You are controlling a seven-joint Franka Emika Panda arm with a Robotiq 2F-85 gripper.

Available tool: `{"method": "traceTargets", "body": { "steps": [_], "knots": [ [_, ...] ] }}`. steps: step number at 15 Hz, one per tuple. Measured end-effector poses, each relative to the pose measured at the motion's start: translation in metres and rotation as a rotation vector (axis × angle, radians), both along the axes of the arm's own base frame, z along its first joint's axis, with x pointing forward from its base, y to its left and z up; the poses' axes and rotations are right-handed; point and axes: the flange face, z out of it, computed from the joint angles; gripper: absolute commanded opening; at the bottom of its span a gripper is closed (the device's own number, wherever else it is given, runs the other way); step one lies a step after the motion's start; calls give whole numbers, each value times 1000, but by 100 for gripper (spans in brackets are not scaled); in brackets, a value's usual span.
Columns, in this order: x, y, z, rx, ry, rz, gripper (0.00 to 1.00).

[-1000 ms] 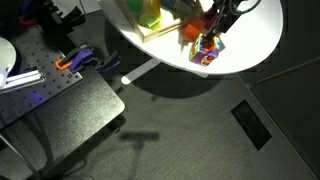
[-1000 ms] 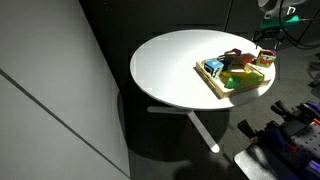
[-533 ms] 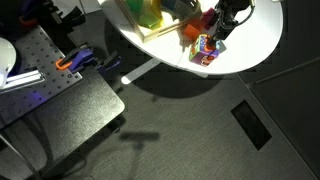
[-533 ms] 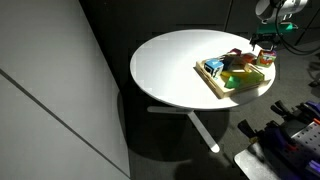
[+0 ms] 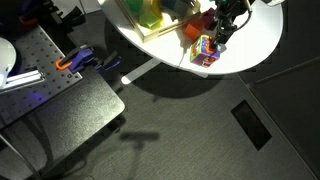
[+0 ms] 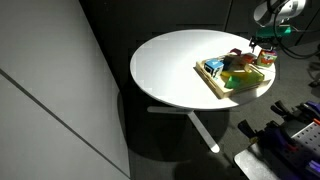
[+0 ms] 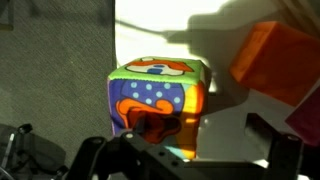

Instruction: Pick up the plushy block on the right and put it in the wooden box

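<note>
The plushy block [image 7: 158, 97], multicoloured with a purple dotted face and orange sides, sits on the white table right of the wooden box [image 5: 150, 32]. It shows in both exterior views [image 5: 206, 49] [image 6: 266, 58]. My gripper [image 7: 185, 152] is open and hangs just above the block, with one finger over it and the other off to its side over the table; it also shows in both exterior views [image 5: 223, 30] [image 6: 262, 42]. The wooden box [image 6: 214, 82] holds several coloured toys.
An orange block [image 7: 274, 60] lies close beside the plushy block, near the box. The round table's edge [image 5: 235, 68] runs just beyond the block. Below it are dark floor and a metal bench with tools [image 5: 55, 75].
My gripper has moved down and closer to the plushy block. The block and the box have not moved.
</note>
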Motion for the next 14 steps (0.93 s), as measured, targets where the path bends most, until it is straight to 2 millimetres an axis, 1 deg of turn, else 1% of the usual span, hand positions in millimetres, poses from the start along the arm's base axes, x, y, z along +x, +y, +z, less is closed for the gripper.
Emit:
{"method": "traceTargets", "body": {
  "steps": [5,6,9,14],
  "knots": [
    [1,3,-2,-62,48,71,100],
    [1,4,-2,-71,57,84,84],
    [4,9,-1,-95,77,121,56],
    [9,12,4,-124,88,155,17]
  ]
}}
